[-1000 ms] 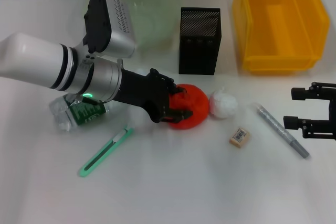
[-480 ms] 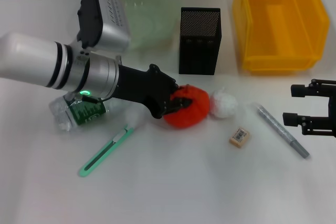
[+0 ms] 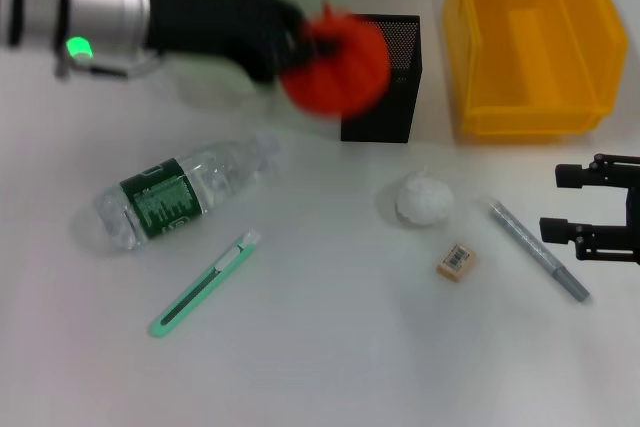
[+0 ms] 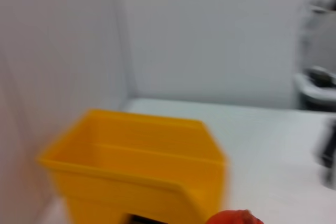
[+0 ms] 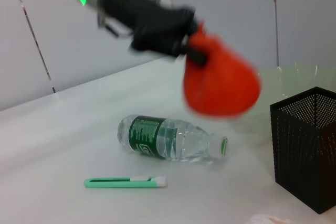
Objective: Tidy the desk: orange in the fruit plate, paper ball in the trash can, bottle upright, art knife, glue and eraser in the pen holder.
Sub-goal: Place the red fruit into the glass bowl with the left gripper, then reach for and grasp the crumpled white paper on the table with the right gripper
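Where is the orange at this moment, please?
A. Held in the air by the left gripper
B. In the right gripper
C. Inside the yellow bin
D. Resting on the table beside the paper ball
A: the left gripper is shut on the orange, lifted clear of the table in front of the pen holder, while the paper ball lies alone below.

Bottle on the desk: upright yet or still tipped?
Tipped. The bottle lies on its side on the desk, cap toward the pen holder.
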`<state>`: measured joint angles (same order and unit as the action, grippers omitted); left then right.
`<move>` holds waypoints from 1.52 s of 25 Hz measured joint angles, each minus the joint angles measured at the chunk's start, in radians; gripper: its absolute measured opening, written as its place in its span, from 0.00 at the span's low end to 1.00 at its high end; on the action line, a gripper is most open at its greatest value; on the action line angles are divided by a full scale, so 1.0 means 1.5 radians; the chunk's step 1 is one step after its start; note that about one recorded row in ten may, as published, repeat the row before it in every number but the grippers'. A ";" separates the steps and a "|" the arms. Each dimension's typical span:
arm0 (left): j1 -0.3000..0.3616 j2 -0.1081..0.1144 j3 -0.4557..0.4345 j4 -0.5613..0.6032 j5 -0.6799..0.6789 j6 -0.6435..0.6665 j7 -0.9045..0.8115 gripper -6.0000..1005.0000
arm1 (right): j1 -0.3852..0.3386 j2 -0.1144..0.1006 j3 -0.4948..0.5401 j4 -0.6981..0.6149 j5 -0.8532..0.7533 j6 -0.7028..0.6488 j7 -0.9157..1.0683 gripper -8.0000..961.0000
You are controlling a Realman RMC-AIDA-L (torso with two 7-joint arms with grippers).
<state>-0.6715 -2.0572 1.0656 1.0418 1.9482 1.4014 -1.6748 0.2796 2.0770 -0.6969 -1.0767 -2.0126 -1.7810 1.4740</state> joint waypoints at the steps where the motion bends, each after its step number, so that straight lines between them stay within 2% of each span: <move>1: -0.014 0.000 -0.030 -0.001 0.013 -0.022 -0.014 0.12 | 0.000 0.000 -0.001 0.000 0.000 0.000 0.000 0.76; 5: -0.042 -0.003 -0.072 -0.011 0.033 -0.108 -0.039 0.10 | -0.001 0.000 -0.002 0.003 0.000 0.000 -0.001 0.76; 9: -0.069 -0.005 -0.063 -0.040 0.055 -0.230 -0.065 0.08 | 0.003 0.000 -0.002 0.006 0.000 -0.001 -0.002 0.76; 14: -0.115 -0.007 -0.061 -0.121 0.098 -0.347 -0.092 0.07 | 0.004 0.000 -0.003 0.009 0.000 -0.001 -0.002 0.76; 19: -0.131 -0.010 -0.048 -0.169 0.104 -0.443 -0.113 0.14 | 0.005 0.000 0.001 0.024 0.000 0.000 -0.003 0.76; 25: -0.137 -0.008 -0.043 -0.182 0.106 -0.463 -0.131 0.22 | 0.004 0.000 -0.003 0.028 0.000 0.009 -0.003 0.76; 33: -0.129 -0.010 -0.025 -0.184 0.100 -0.464 -0.125 0.56 | 0.005 0.000 -0.002 0.034 0.000 0.009 -0.003 0.76; 35: -0.102 -0.009 -0.016 -0.149 0.066 -0.419 -0.108 0.65 | 0.006 0.000 0.001 0.022 0.000 0.007 0.007 0.76; 36: -0.102 -0.009 -0.016 -0.149 0.066 -0.419 -0.108 0.67 | 0.006 0.000 0.001 0.022 0.000 0.007 0.007 0.76; 38: -0.073 -0.007 -0.018 -0.115 0.024 -0.365 -0.091 0.72 | 0.007 0.000 -0.004 -0.001 0.000 0.003 0.036 0.76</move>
<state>-0.7811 -2.0675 1.0390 0.8695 1.9844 0.8544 -1.8118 0.2905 2.0770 -0.7033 -1.0780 -2.0126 -1.7772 1.5276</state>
